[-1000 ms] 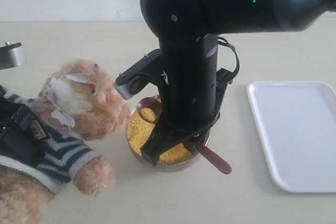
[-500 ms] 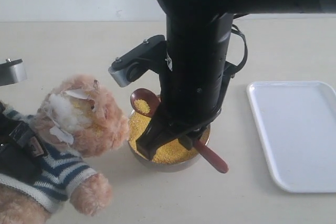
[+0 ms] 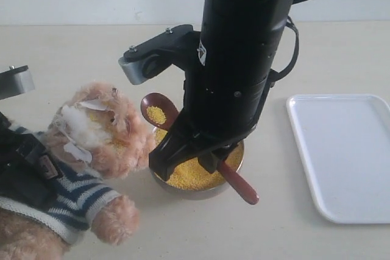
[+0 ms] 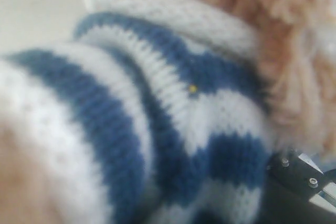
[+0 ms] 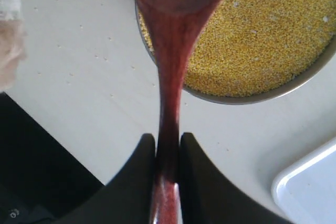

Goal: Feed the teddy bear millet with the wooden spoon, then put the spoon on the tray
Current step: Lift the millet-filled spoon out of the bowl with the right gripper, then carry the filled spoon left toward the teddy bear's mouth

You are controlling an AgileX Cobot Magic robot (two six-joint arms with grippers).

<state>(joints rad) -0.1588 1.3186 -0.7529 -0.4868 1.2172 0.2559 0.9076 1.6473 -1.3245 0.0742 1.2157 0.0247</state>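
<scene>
The teddy bear [image 3: 103,132] leans at the left in its blue-and-white striped shirt [image 4: 157,108]. My left gripper [image 3: 23,172] is clamped on the bear's body, and the shirt hides its jaws in the left wrist view. My right gripper [image 3: 210,158] [image 5: 168,142] is shut on the handle of the wooden spoon [image 3: 157,111] [image 5: 170,51]. The spoon's bowl carries a little millet and hovers just beside the bear's muzzle. Below it stands the metal bowl [image 3: 234,175] [image 5: 252,99] full of millet [image 3: 192,175] [image 5: 262,35]. The white tray [image 3: 344,150] [image 5: 310,187] lies at the right.
The big black right arm [image 3: 244,59] stands over the bowl and hides its far side. A grey metal part [image 3: 15,80] juts in at the far left. A few loose grains [image 5: 79,56] lie on the beige table [image 3: 274,223] near the bowl.
The right arm has lifted the spoon out of the bowl, up and left toward the bear's face. The bear has shifted slightly down and right.
</scene>
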